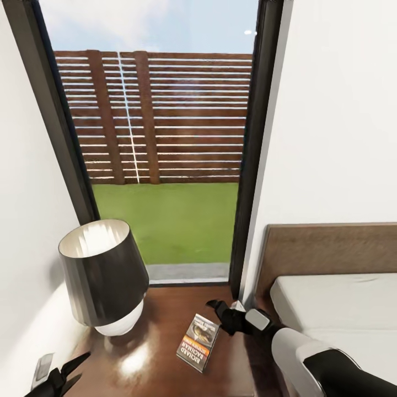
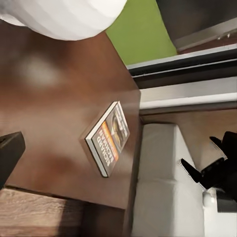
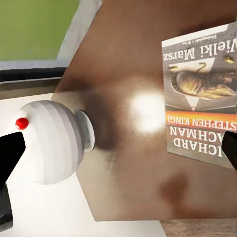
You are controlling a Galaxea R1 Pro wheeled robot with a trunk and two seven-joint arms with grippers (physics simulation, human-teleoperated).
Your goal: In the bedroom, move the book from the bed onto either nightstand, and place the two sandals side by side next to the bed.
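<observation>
Book (image 1: 198, 342) lay flat on nightstand (image 1: 160, 331), lower centre of frame, long axis slanting up-right. Right gripper (image 1: 216, 309), released and empty, just right of it; left gripper (image 1: 69, 368) farther off, fingers spread, empty.

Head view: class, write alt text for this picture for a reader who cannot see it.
A paperback book lies flat on a dark-brown nightstand, between a black-shaded table lamp and the robot's open right gripper, which hovers just beside it. Behind stands a tall black-framed window onto grass and a slatted fence; the bed is at right.
</observation>
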